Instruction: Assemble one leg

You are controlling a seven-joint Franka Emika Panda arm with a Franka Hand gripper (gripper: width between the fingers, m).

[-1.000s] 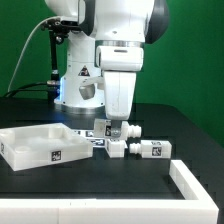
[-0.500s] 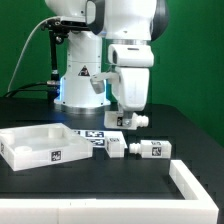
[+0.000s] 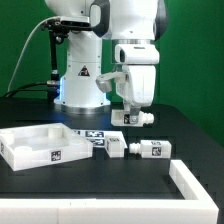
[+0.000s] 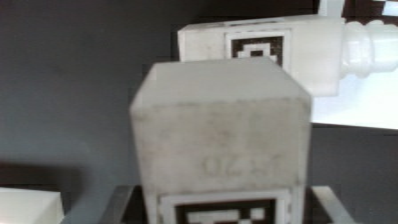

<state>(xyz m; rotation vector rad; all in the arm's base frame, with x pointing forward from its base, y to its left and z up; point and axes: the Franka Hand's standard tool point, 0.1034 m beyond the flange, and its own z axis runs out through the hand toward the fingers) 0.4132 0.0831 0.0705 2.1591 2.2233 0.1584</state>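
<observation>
Square tray-like part (image 3: pixel 38 148): lies on the black tabletop (image 3: pixel 170 125) at the exterior view's left. It is probably the piece that takes the leg.
First lying leg (image 3: pixel 116 148): flat on the tabletop, just beside the tray's right corner.
Gripper (image 3: pixel 134 115): closed on the held leg (image 3: pixel 137 119), which hangs above the lying ones. In the wrist view its block (image 4: pixel 217 120) fills the jaws.
Second lying leg (image 3: pixel 152 148): flat, just right of the first.
Next move: set the held leg down on the tabletop just behind both lying legs. Keep the grip firm while lowering.
</observation>
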